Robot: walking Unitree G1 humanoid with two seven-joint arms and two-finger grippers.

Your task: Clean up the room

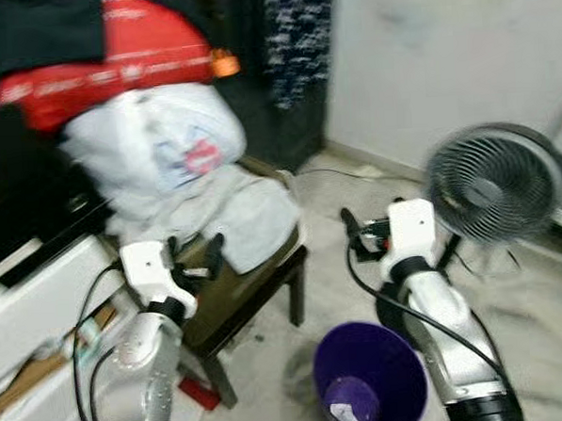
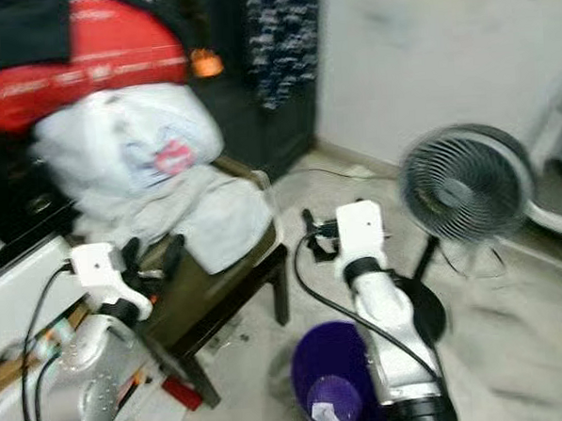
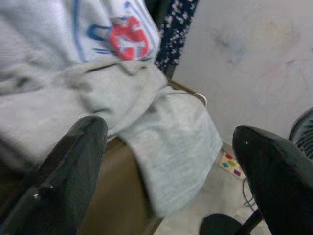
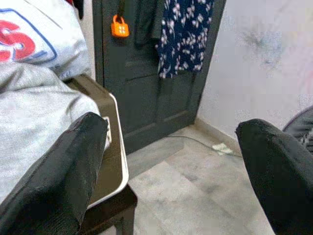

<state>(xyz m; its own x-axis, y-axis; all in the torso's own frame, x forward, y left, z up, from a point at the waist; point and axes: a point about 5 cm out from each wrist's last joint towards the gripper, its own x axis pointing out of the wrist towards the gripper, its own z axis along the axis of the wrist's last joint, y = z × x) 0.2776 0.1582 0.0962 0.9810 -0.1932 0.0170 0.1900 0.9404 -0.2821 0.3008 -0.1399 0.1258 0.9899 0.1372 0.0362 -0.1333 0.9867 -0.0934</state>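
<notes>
A dark wooden chair [image 1: 266, 287] is standing at the middle left, carrying a tall pile of clothes. Topmost in the pile, a red item [image 1: 113, 64] is lying behind a white plastic bag [image 1: 160, 141] with a red and blue print, and under the bag a grey sweatshirt [image 1: 248, 212] is spreading across the seat and hanging over its front edge. Behind the chair a dark door [image 4: 146, 73] is standing closed, with an orange padlock [image 4: 120, 27] hanging on it and a navy flowered cloth [image 4: 183, 34] draped just beside the lock. A grey floor fan [image 1: 492, 185] is standing on the floor at the right, near the pale wall. A purple bucket [image 1: 370, 376] is sitting on the floor between the two arms, with a bit of white litter lying inside it. A white drawer unit [image 1: 41, 317] is standing at the far left, just beside the chair.

The left gripper [image 1: 196, 253] is hovering at the chair's front corner, just beside the grey sweatshirt, its fingers [image 3: 63, 171] spread apart and holding nothing. The right gripper [image 1: 356, 235] is hanging over the bare floor between the chair and the fan, its fingers [image 4: 63, 166] also standing wide apart and empty.
</notes>
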